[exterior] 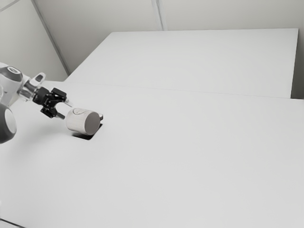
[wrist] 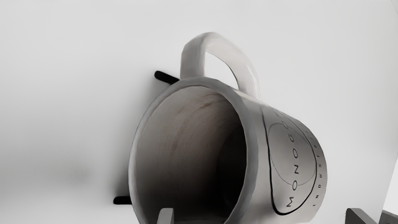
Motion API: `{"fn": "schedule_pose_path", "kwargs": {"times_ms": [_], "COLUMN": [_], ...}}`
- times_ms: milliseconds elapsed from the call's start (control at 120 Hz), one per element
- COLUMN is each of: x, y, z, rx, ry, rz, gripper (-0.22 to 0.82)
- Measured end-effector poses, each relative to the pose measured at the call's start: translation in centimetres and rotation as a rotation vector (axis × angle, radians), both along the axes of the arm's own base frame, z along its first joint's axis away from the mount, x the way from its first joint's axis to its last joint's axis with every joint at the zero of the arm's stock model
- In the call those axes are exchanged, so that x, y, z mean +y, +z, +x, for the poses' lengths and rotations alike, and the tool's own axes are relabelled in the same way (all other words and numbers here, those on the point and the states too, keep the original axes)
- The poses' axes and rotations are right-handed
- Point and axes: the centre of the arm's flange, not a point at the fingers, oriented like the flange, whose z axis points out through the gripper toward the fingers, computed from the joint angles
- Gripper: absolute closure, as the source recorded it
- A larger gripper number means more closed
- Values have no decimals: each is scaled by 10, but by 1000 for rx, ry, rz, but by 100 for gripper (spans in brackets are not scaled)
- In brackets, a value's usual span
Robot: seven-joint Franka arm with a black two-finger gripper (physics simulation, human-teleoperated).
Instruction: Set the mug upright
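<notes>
The light grey mug (exterior: pixel 77 120) lies on its side, its base toward the exterior view's right and its mouth toward the gripper (exterior: pixel 65 110), which stands open just beside the mouth. In the wrist view the mug (wrist: pixel 292 161) shows its open mouth, its handle and printed lettering on the wall. The gripper (wrist: pixel 260 214) has its fingers wide apart there; one fingertip (wrist: pixel 166 215) overlaps the lower part of the mouth and the other is out past the mug's printed side. Whether either touches the mug I cannot tell.
A flat black piece (exterior: pixel 84 136) shows under the mug on the white table (exterior: pixel 180 156), and black ends stick out beside the mug's rim in the wrist view. Another white surface (exterior: pixel 199 59) stands behind the table, with pale walls beyond.
</notes>
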Motion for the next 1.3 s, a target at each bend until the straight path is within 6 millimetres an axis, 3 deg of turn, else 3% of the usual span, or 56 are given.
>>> {"fn": "schedule_pose_path", "kwargs": {"times_ms": [217,450,633,700,825,900,1000,1300], "x": [-5,-12,-17,-18,-21,-22,-24,-39], "y": [-16,-38,-38,-38,-38,-37,-36,-25], "z": [9,2,4,5,6,7,9,21], "rx": [-62,-75,-90,-91,-84,-81,-78,-80], "ry": [18,64,80,80,82,83,84,76], "rz": [-84,-190,-230,-235,-238,-240,-240,-258], "gripper": [0,0,1,9,41,53,62,72]}}
